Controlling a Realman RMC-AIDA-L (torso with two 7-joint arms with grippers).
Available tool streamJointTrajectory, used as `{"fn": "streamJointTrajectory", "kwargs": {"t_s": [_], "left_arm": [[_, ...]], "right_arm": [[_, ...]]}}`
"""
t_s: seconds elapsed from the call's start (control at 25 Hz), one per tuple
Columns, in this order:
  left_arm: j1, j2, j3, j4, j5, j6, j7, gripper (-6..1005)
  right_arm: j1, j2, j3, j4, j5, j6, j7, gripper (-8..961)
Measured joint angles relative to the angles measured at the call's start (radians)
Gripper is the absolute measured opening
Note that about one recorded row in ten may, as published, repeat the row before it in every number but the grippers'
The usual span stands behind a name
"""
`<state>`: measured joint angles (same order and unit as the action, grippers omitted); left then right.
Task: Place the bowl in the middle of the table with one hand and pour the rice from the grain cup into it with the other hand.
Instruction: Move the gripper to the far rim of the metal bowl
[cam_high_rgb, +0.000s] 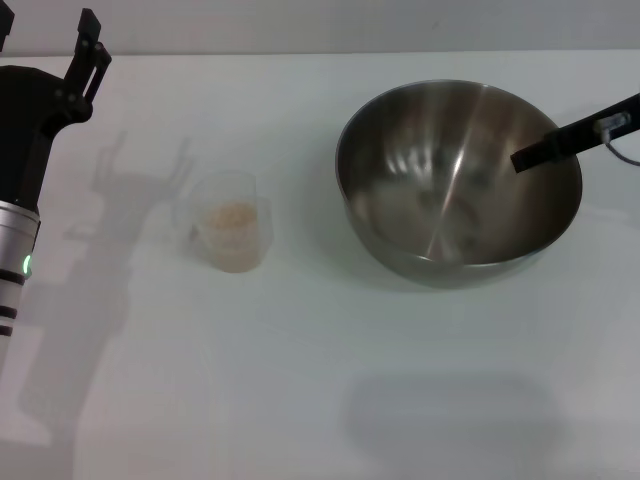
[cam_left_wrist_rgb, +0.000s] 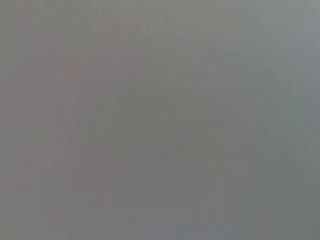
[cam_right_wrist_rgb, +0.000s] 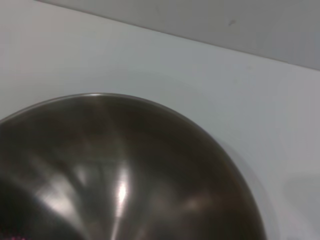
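The bowl (cam_high_rgb: 459, 180) sits empty on the tabletop (cam_high_rgb: 320, 380); the cup (cam_high_rgb: 228, 222) holds rice (cam_high_rgb: 232, 216). The left arm's fingers are open; whether the right arm's are cannot be told.

Left arm (cam_high_rgb: 22, 190): black upper housing, silver-grey segment below with a small green light and dark bands; ends in left gripper (cam_high_rgb: 88, 38) with thin black fingers. Right gripper (cam_high_rgb: 560, 140): flat black bar-shaped finger, small silver-grey fitting, thin grey cable looping behind it.
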<state>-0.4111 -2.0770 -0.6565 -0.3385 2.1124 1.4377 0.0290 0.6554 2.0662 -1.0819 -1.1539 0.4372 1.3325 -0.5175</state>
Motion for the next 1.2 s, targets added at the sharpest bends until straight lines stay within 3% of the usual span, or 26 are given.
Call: {"fn": "streamJointTrajectory", "kwargs": {"t_s": [0.2,0.36,0.64,0.84,1.2], "left_arm": [[0.001,0.0,0.0,-0.001,0.001,0.001,0.0,796],[0.001,0.0,0.0,-0.001,0.003,0.001,0.0,794],[0.002,0.001,0.0,0.0,0.002,0.001,0.0,790],[0.002,0.002,0.0,0.0,0.001,0.001,0.0,787],[-0.002,0.002,0.0,0.0,0.004,0.003,0.0,782]], "right_arm": [[0.001,0.008,-0.014,0.036,0.002,-0.028,-0.003,740],[0.002,0.008,-0.02,0.033,0.012,-0.032,-0.005,542],[-0.002,0.008,-0.021,0.029,0.025,-0.031,-0.021,320],[0.0,0.008,-0.017,0.027,0.029,-0.031,-0.027,98],[-0.038,0.008,-0.01,-0.106,0.083,-0.035,-0.034,25]]}}
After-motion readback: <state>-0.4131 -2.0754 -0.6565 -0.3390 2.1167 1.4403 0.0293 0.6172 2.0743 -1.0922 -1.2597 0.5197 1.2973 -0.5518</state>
